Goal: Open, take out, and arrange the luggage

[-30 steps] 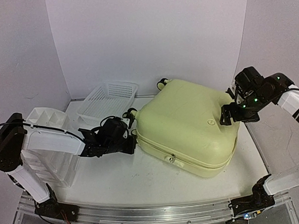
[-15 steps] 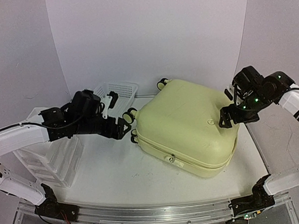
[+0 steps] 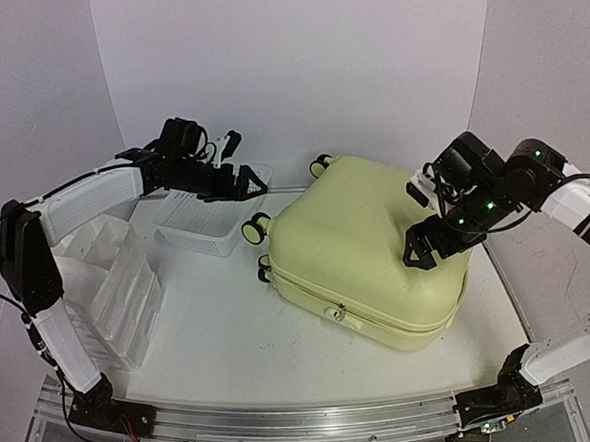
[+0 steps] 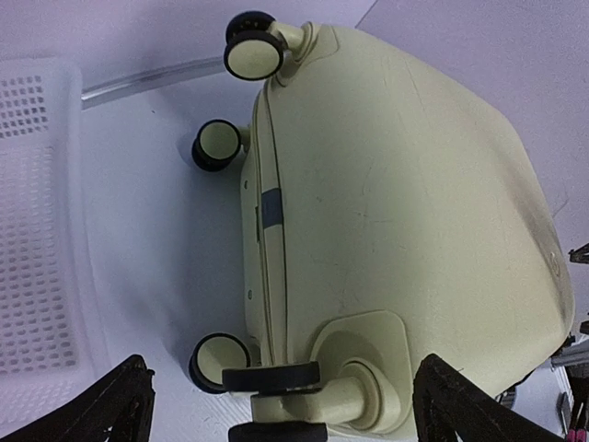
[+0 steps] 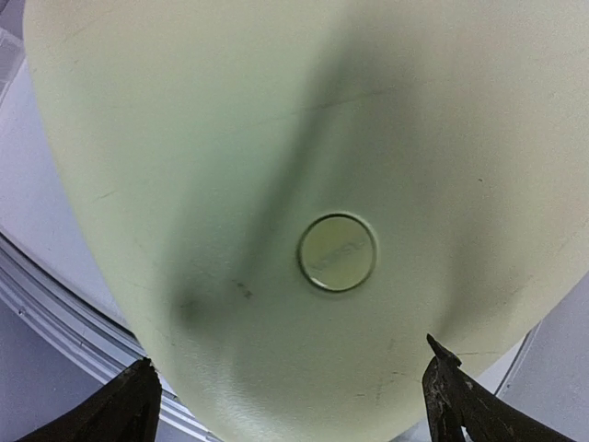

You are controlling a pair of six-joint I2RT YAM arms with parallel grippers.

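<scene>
Left end effector [image 3: 240, 172], fingers spread wide and holding nothing, hovers by a white mesh basket [image 3: 200, 222]. Right end effector [image 3: 429, 245], equally spread, hangs close over the luggage [image 3: 362, 247], a smooth pale yellow hard shell with rounded corners, lying shut on the white desk [image 3: 222, 336] between plain white walls. Both arms reach inward.
</scene>
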